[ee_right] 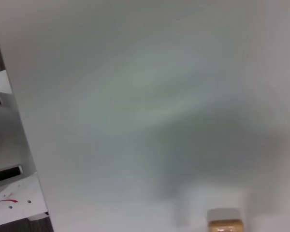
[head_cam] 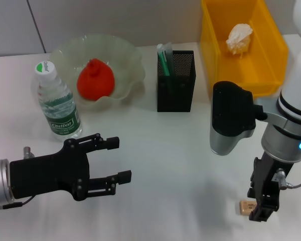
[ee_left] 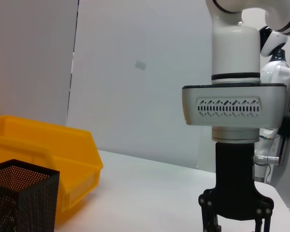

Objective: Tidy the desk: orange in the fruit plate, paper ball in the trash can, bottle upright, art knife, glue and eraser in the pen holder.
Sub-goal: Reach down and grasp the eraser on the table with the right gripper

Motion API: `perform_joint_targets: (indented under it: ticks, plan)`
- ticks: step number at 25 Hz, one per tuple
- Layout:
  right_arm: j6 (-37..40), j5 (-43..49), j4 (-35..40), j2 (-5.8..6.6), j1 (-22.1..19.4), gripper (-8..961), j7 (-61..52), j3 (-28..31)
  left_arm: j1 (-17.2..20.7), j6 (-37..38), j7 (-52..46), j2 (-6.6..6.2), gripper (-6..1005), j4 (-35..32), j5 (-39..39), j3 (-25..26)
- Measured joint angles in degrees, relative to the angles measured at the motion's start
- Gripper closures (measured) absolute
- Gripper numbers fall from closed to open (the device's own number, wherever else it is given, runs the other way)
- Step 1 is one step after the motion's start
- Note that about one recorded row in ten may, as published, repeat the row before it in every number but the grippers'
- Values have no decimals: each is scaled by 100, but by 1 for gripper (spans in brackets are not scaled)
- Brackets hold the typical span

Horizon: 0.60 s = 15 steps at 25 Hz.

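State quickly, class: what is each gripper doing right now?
Left gripper: open, holding nothing, above the desk.
Right gripper: pointing down beside the eraser; open or closed cannot be told.

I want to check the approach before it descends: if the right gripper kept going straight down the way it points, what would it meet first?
Most likely the eraser, lying on the table right at the tips of the right gripper; depth is unclear, so it might land on bare table just beside it.

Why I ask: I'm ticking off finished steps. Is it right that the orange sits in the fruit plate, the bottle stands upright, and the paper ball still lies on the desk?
Not quite. The head view shows the paper ball already inside the trash can, not on the desk. The rest holds: the orange sits in the fruit plate and the bottle stands upright.
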State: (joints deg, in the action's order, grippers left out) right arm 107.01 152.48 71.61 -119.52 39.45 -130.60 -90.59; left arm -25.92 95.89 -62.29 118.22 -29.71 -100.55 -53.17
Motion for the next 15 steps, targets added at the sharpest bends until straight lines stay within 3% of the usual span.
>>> perform_joint_targets:
  ticks: [8, 15]
  plan:
    - [-207, 1, -13, -1, -20, 457, -70, -181, 9, 1, 10, -1, 201, 0, 0, 0]
    - [-287, 2, -18, -1, -34, 456, -84, -267, 9, 9, 22, -1, 201, 0, 0, -14]
